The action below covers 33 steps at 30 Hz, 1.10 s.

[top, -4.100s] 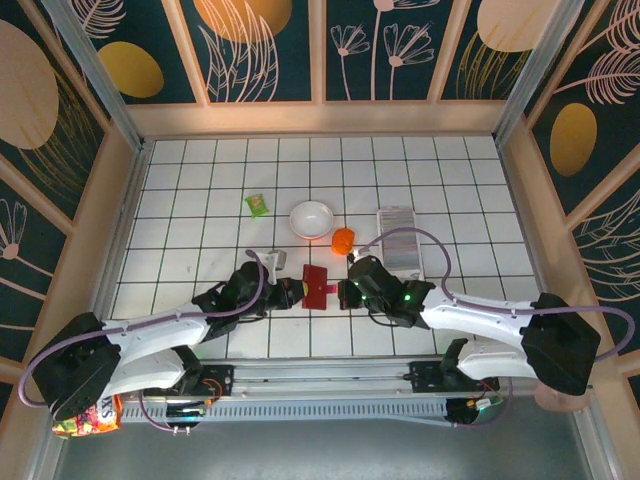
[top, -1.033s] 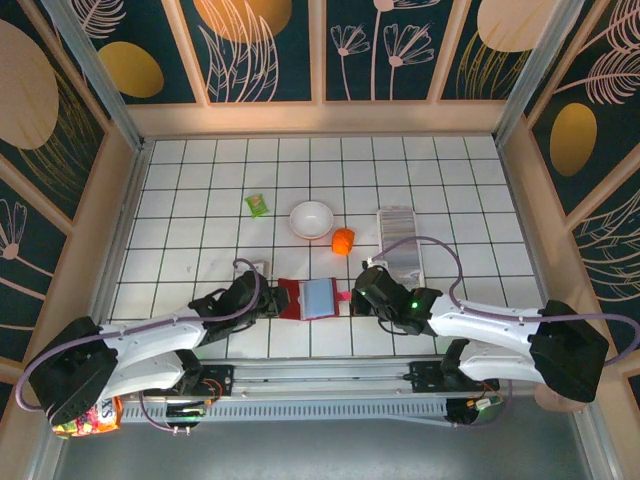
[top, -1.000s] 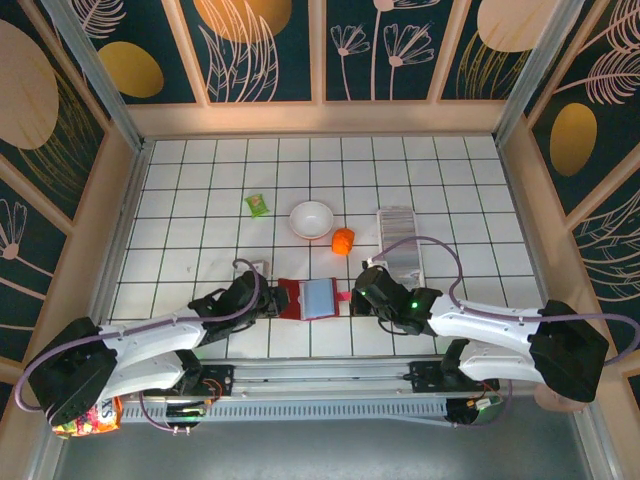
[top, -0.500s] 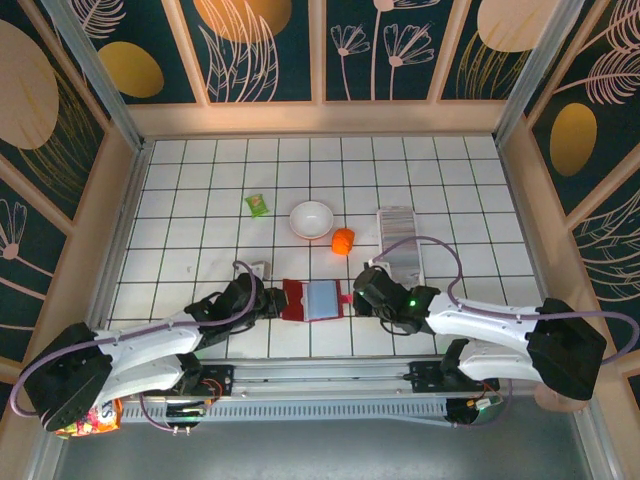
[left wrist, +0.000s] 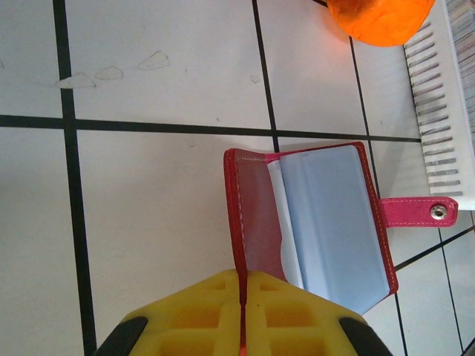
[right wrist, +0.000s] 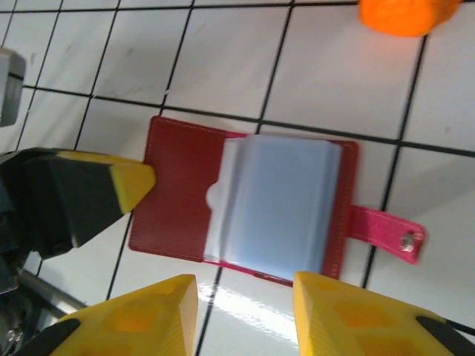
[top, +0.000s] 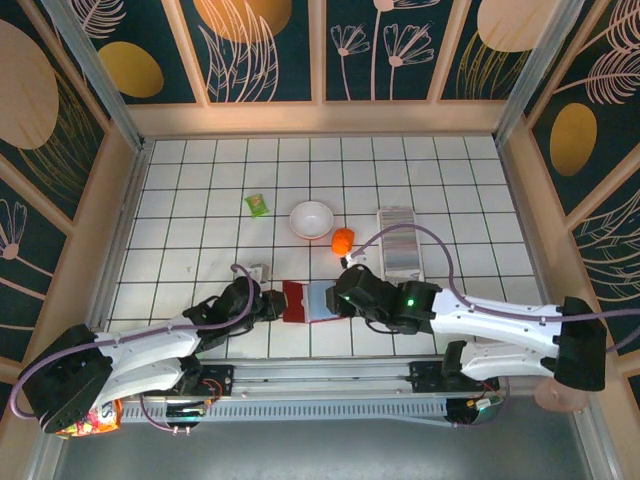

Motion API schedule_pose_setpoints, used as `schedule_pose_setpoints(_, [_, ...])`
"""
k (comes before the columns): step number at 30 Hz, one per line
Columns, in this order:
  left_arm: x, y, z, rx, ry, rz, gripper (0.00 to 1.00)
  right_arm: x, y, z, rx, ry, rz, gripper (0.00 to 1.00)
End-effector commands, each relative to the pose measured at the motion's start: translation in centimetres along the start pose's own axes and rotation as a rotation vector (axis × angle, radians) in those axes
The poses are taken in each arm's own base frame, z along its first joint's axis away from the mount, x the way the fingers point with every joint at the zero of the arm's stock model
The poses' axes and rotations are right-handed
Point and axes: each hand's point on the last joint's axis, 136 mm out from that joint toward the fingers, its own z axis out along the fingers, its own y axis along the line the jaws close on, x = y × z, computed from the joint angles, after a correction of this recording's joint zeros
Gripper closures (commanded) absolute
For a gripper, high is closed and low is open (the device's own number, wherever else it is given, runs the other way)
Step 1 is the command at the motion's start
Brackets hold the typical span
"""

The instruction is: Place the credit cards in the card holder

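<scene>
Red leather lies open on the white tiles. From the top, the holder (top: 305, 300) sits at the near middle of the table. The left gripper (top: 275, 303) is at its left edge and the right gripper (top: 338, 298) is over its right side. The cards (top: 397, 222) stand in their tray (top: 410, 265) beyond the right arm, apart from the holder. I judge none is loaded yet.

Left wrist: the left gripper (left wrist: 241, 280) is closed tight on the rim of the holder's (left wrist: 326, 215) left cover, pinning it. The bite is thin, so a tug could slip the cover free and let the holder fold or slide. The strap (left wrist: 415, 212) points toward the tray.

Right wrist: the right gripper (right wrist: 245, 285) is partly open with nothing in it, straddling the holder's (right wrist: 178, 193) near edge. Coming down here, it might crumple the pale sleeves (right wrist: 274, 200) or shove the holder against the left gripper (right wrist: 111, 189). The orange thing (right wrist: 404, 15) sits near the way to the cards and could get knocked.
</scene>
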Motion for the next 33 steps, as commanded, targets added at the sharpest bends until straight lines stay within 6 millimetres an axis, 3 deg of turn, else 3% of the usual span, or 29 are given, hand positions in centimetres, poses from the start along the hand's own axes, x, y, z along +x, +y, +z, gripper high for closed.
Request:
schedule_pose_setpoints(1, [0.1, -0.5, -0.1, 0.04, -0.002, -0.017, 0.92, 1.2, 1.0, 2.1, -0.047, 0.021, 0.039, 0.6])
schedule_pose_setpoints(8, [0.2, -0.3, -0.1, 0.031, -0.003, -0.032, 0.84, 3.0, 0.6, 5.6, -0.028, 0.073, 0.062, 0.56])
schedule_pose_setpoints(14, [-0.1, -0.5, -0.4, 0.046, -0.02, -0.043, 0.75, 4.2, -0.8, 7.3, 0.033, 0.115, 0.067, 0.57])
schedule_pose_setpoints(20, [-0.4, -0.7, -0.9, 0.062, -0.039, -0.045, 0.78, 4.6, -2.6, 7.9, 0.126, 0.123, 0.073, 0.57])
schedule_pose_setpoints(33, [0.7, 0.5, -0.2, 0.022, 0.004, -0.027, 0.9, 5.6, -3.2, 9.1, 0.173, 0.162, 0.069, 0.58])
